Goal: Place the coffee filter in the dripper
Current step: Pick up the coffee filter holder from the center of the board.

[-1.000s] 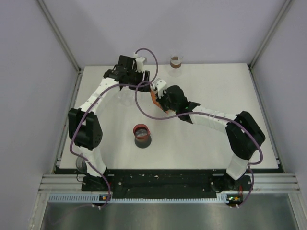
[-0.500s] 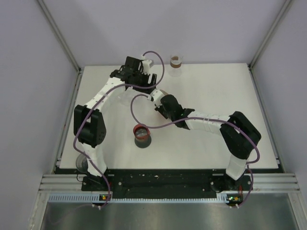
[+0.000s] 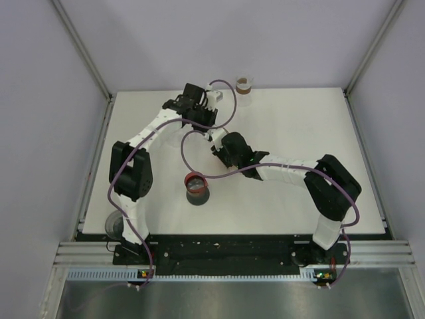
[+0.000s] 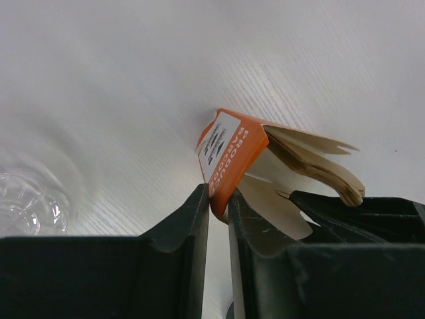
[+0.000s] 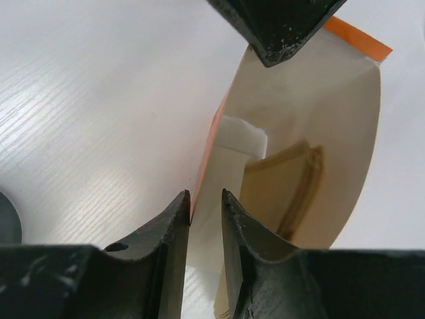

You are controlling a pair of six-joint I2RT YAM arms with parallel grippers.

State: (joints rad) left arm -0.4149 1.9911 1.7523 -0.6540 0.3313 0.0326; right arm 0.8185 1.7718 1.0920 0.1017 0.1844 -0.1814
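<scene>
An orange filter box point(image 4: 229, 156) hangs above the table between both grippers. Tan paper coffee filters point(image 5: 292, 186) sit inside its open end and also show in the left wrist view point(image 4: 319, 169). My left gripper point(image 4: 219, 199) is shut on the box's orange edge. My right gripper point(image 5: 206, 199) straddles one box wall, its jaws slightly apart: one finger touches the orange outside, the other stands clear inside. From above, the two grippers meet at the far middle point(image 3: 216, 136). A clear ribbed dripper point(image 4: 23, 203) stands on the table left of the box.
A red-rimmed round vessel point(image 3: 195, 181) stands at the table's middle. A small cup with a brown band point(image 3: 244, 85) sits at the far edge. Purple cables loop over both arms. A glass object point(image 3: 114, 226) lies by the left arm's base.
My left gripper swung right to the box and closed on its orange edge. My right gripper, shut on the box before, has loosened its jaws.
</scene>
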